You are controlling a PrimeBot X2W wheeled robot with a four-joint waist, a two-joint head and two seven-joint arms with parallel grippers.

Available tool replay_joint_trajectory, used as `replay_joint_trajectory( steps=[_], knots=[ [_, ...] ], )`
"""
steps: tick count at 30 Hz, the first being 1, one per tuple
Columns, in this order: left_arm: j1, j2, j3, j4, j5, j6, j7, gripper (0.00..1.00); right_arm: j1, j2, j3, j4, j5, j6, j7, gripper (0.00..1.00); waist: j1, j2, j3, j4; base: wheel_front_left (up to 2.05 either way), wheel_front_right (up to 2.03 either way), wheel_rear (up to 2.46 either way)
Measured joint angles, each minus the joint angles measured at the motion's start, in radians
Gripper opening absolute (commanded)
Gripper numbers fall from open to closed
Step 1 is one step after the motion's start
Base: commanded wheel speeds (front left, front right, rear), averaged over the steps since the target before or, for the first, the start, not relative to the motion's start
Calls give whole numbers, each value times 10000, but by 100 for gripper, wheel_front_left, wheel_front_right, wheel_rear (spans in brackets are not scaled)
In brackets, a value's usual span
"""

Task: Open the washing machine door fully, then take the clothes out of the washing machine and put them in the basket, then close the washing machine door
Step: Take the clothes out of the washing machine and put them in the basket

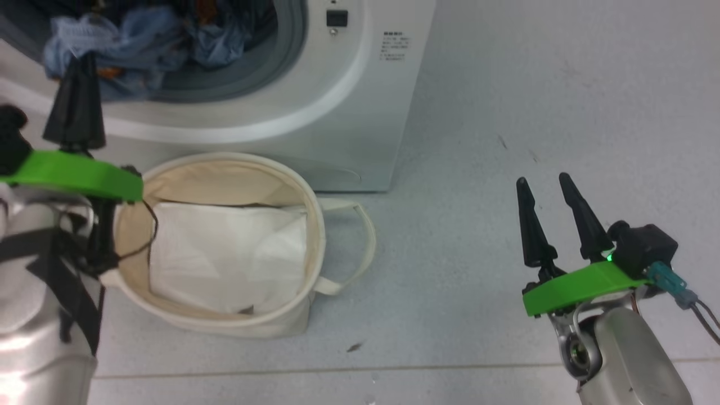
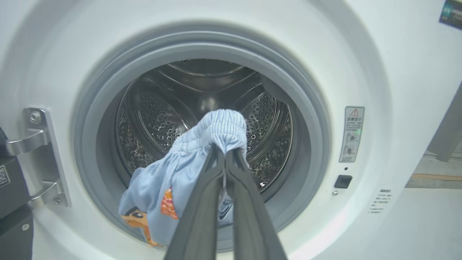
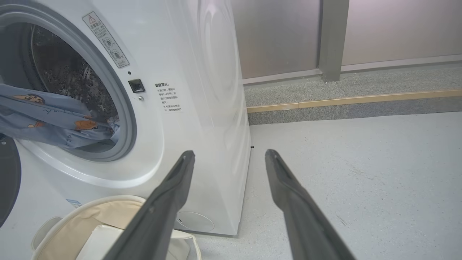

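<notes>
Left fingers (image 2: pixel 202 213) pinching clothes (image 2: pixel 180 169) at drum (image 2: pixel 158 115) mouth, right fingers (image 3: pixel 162 202) spread (empty), white sheet (image 1: pixel 225 253) in basket (image 1: pixel 225 183)

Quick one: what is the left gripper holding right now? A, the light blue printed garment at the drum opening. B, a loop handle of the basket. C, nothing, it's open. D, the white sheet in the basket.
A: in the left wrist view the left gripper is shut on the gathered waistband of the clothes, which hang over the grey gasket of the washing machine.
</notes>
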Motion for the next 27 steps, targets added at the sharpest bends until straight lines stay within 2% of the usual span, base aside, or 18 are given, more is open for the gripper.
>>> replay_joint_trajectory(
  steps=[12,18,27],
  knots=[
    [2442,-320,38,-2359,-276,-8,-27,0,427,-2,224,268,174,0,0,100,0,0,-1235,314,0,0,0],
    [3047,-414,244,-3513,-272,-8,-27,0,479,-13,276,313,173,0,0,100,0,-1,-1468,302,0,0,0],
    [3520,-529,282,-3570,-303,-8,-29,0,484,-33,305,305,173,0,0,100,0,-1,-1283,206,0,0,0]
  ],
)
